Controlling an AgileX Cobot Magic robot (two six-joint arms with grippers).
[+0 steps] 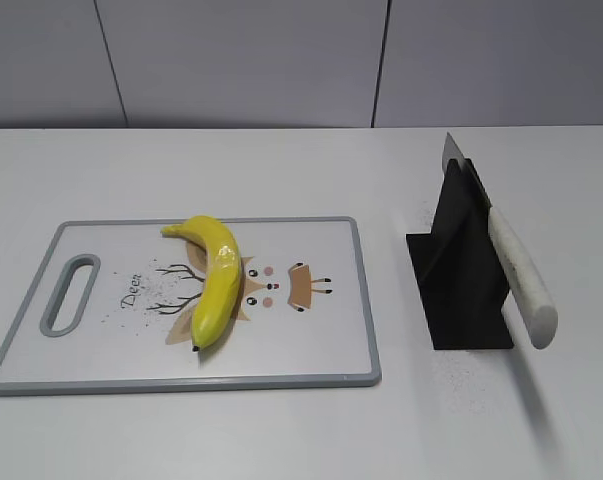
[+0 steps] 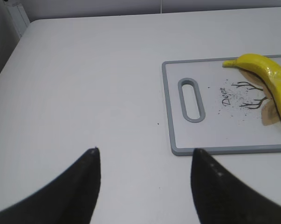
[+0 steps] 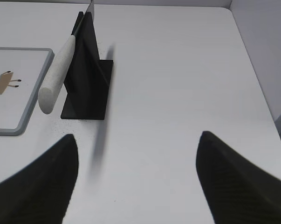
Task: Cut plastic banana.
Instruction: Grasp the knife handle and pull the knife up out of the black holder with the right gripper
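My right gripper [image 3: 135, 163] hangs wide open and empty over the bare counter [image 3: 177, 93]; my left gripper [image 2: 145, 172] likewise. I judge the first step is taking the knife [image 1: 521, 280] by its pale handle at 11 o'clock, squarely. The plastic banana [image 1: 214, 277] lies on the cutting board [image 1: 331, 350], long axis 12 to 6, black tip nearest.

The plastic banana [image 1: 215, 280] lies on the cutting board [image 1: 321, 350], knife stand [image 1: 459, 270] right.
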